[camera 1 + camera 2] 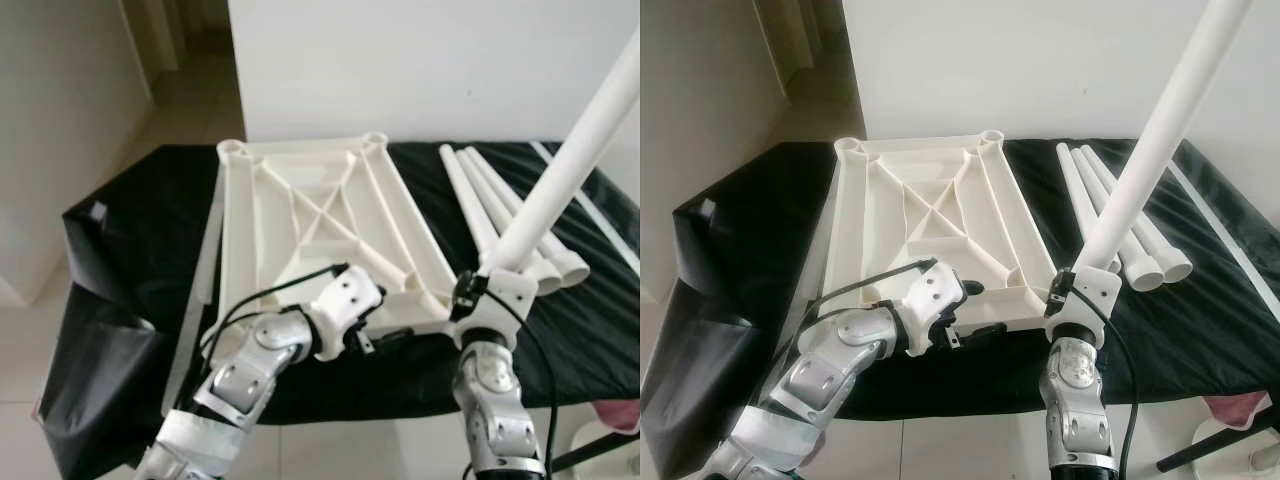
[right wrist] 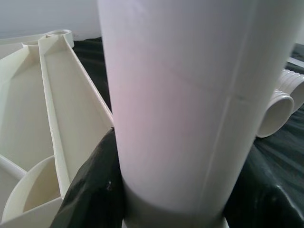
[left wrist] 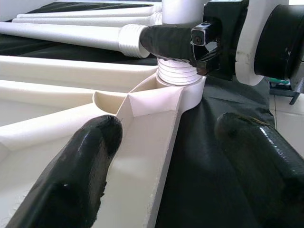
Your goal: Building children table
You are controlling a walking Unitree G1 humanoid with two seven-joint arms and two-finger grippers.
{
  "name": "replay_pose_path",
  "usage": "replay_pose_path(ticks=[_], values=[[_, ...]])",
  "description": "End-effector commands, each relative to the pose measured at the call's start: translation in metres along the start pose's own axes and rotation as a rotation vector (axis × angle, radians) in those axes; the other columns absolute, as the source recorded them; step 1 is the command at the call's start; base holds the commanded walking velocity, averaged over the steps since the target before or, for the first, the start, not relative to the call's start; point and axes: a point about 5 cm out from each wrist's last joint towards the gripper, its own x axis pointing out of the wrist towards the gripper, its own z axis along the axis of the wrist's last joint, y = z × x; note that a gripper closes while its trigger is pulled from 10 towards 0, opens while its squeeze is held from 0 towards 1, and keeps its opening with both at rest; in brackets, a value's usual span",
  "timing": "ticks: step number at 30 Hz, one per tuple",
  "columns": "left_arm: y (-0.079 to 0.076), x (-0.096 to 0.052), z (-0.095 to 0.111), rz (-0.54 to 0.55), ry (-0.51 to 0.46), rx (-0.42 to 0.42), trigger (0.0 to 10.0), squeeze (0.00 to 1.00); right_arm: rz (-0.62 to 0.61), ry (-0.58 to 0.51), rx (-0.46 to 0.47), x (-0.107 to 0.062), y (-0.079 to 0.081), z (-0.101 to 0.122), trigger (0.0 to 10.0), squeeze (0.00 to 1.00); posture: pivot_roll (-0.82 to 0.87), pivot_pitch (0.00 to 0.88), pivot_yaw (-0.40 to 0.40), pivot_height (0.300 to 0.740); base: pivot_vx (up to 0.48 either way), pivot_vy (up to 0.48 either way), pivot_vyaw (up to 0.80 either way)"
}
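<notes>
The white table top (image 1: pixel 300 210) lies upside down on a table draped in black cloth (image 1: pixel 130 230). My right gripper (image 1: pixel 492 268) is shut on a white leg tube (image 1: pixel 570 150) that rises tilted to the upper right. The leg's threaded end (image 3: pixel 178 73) sits in the near right corner socket (image 3: pixel 190 92). My left gripper (image 3: pixel 166 171) is open at the top's near edge, straddling the rim close to that corner, one finger (image 3: pixel 71 180) inside and the other over the cloth. Black fingers (image 2: pixel 90 190) wrap the leg (image 2: pixel 190 95).
Three spare white legs (image 1: pixel 500 215) lie side by side on the cloth right of the top. A long pale strip lies along the top's left side. A thin white strip (image 1: pixel 600 215) lies at the far right. A white wall stands behind the table.
</notes>
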Motion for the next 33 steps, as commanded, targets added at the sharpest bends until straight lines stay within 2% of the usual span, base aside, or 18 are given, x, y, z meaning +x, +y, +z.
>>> replay_pose_path(ticks=[1, 7, 8, 9, 16, 22, 23, 24, 25, 27, 31, 33], values=[[0.0, 0.0, -0.002, 0.005, 0.007, -0.017, 10.0, 0.0, -0.027, 0.058, 0.019, -0.001, -0.011, -0.011, 10.0, 0.0, 0.02, 0.0, -0.021, 0.74, 0.0, 0.0, 0.0], [0.001, 0.001, -0.001, 0.008, 0.002, -0.018, 10.0, 0.0, -0.006, 0.044, 0.009, -0.001, -0.008, -0.008, 10.0, 0.0, 0.02, 0.0, -0.022, 0.74, 0.0, 0.0, 0.0], [0.0, 0.001, -0.001, 0.007, 0.002, -0.019, 10.0, 0.0, -0.014, 0.043, 0.024, -0.001, -0.008, -0.007, 10.0, 0.69, 0.02, 0.0, -0.024, 0.74, 0.0, 0.0, 0.0], [0.0, 0.001, -0.002, 0.008, 0.002, -0.019, 10.0, 0.0, -0.013, 0.041, 0.028, 0.0, -0.009, -0.007, 10.0, 1.0, 0.02, 0.0, -0.025, 0.74, 0.0, 0.0, 0.0], [0.001, 0.001, -0.001, 0.01, 0.001, -0.019, 10.0, 0.0, 0.039, -0.001, 0.038, 0.004, -0.013, 0.001, 10.0, 1.0, 0.02, 0.0, -0.025, 0.74, 0.0, 0.0, 0.0], [0.001, 0.001, -0.001, 0.01, 0.001, -0.017, 10.0, 0.0, 0.122, -0.019, -0.026, 0.008, -0.02, 0.005, 10.0, 1.0, 0.02, 0.0, -0.022, 0.74, 0.0, 0.0, 0.0], [0.002, 0.001, -0.001, 0.009, 0.001, -0.017, 10.0, 0.0, 0.149, -0.026, -0.029, 0.009, -0.02, 0.005, 10.0, 0.97, 0.02, 0.0, -0.021, 0.74, 0.0, 0.0, 0.0], [0.002, 0.001, -0.001, 0.009, 0.002, -0.016, 10.0, 0.0, 0.176, -0.036, -0.042, 0.01, -0.021, 0.006, 10.0, 0.76, 0.02, 0.0, -0.019, 0.74, 0.0, 0.0, 0.0], [0.001, 0.001, -0.001, 0.007, 0.003, -0.016, 10.0, 0.0, 0.218, -0.046, -0.05, 0.011, -0.02, 0.007, 10.0, 0.0, 0.02, 0.0, -0.018, 0.74, 0.0, 0.0, 0.0], [0.001, 0.001, -0.001, 0.005, 0.004, -0.015, 10.0, 0.0, 0.249, -0.053, -0.056, 0.012, -0.02, 0.008, 10.0, 0.0, 0.02, 0.0, -0.018, 0.74, 0.0, 0.0, 0.0], [-0.002, 0.002, -0.002, -0.01, 0.008, -0.01, 10.0, 0.0, 0.41, -0.073, -0.079, 0.015, -0.016, 0.01, 10.0, 0.0, 0.02, 0.0, -0.014, 0.74, 0.0, 0.0, 0.0], [-0.003, 0.002, -0.001, -0.013, 0.007, -0.009, 10.0, 0.0, 0.444, -0.072, -0.081, 0.015, -0.016, 0.01, 10.0, 0.0, 0.02, 0.0, -0.014, 0.74, 0.0, 0.0, 0.0]])
